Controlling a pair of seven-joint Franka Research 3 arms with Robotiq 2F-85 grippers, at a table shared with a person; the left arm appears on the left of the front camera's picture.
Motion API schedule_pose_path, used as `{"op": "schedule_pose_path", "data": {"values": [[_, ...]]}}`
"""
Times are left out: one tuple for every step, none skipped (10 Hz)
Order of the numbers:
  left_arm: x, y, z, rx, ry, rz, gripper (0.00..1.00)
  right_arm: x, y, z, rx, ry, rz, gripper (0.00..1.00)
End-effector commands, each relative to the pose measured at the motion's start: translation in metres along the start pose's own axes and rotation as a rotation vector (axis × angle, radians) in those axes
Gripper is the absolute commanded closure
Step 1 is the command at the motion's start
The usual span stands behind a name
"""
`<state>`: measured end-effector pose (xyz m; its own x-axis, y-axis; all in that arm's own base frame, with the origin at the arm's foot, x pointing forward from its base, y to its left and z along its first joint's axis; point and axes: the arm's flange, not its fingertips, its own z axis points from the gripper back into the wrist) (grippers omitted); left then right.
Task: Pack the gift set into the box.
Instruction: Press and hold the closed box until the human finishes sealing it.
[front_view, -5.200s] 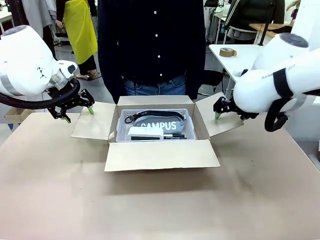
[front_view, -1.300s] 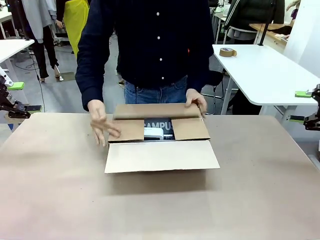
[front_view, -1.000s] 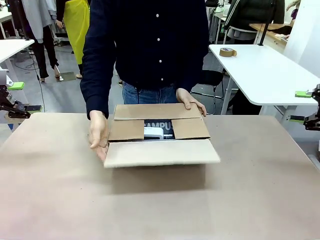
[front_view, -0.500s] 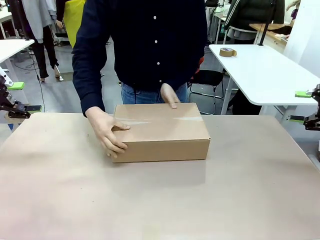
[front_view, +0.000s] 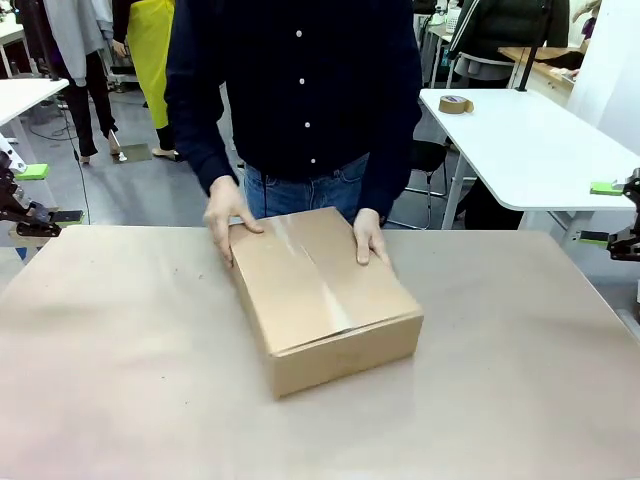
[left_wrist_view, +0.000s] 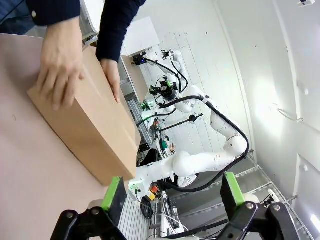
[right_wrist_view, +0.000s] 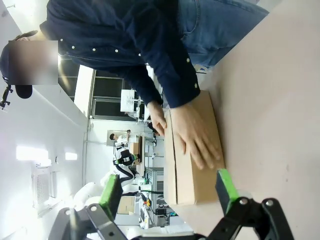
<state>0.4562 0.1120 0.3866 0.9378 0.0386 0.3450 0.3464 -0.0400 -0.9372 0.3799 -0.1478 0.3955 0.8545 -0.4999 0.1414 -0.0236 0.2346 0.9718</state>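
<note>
Beyond the counter's far edge: grey floor, a white table at right carrying a roll of brown tape, a second white table far left.

The closed box (flaps down, turned askew) rests on the table, its far end under one hand and the other hand.

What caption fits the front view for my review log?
A person's two hands rest on the closed brown corrugated cardboard box, angled on the tan table.
</note>
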Motion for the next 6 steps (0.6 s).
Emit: {"op": "schedule_pose_path", "data": {"values": [[-0.0041, 0.0002, -0.0009, 0.004, 0.002, -0.021, 0.0, -0.0006, 0.0002, 0.0024, -0.003, 0.017, 0.009, 0.0], [-0.0041, 0.0002, -0.0009, 0.004, 0.002, -0.021, 0.0, -0.0006, 0.0002, 0.0024, -0.003, 0.017, 0.009, 0.0], [-0.0041, 0.0002, -0.0009, 0.004, 0.002, -0.021, 0.0, -0.0006, 0.0002, 0.0024, -0.003, 0.017, 0.009, 0.0], [-0.0041, 0.0002, -0.0009, 0.004, 0.002, -0.021, 0.0, -0.0006, 0.0002, 0.0024, -0.003, 0.017, 0.009, 0.0], [-0.0041, 0.0002, -0.0009, 0.004, 0.002, -0.021, 0.0, -0.0006, 0.0002, 0.0024, -0.003, 0.017, 0.009, 0.0], [-0.0041, 0.0002, -0.0009, 0.004, 0.002, -0.021, 0.0, 0.0, 0.0, 0.0, 0.0, 0.0, 0.0, 0.0]]}}
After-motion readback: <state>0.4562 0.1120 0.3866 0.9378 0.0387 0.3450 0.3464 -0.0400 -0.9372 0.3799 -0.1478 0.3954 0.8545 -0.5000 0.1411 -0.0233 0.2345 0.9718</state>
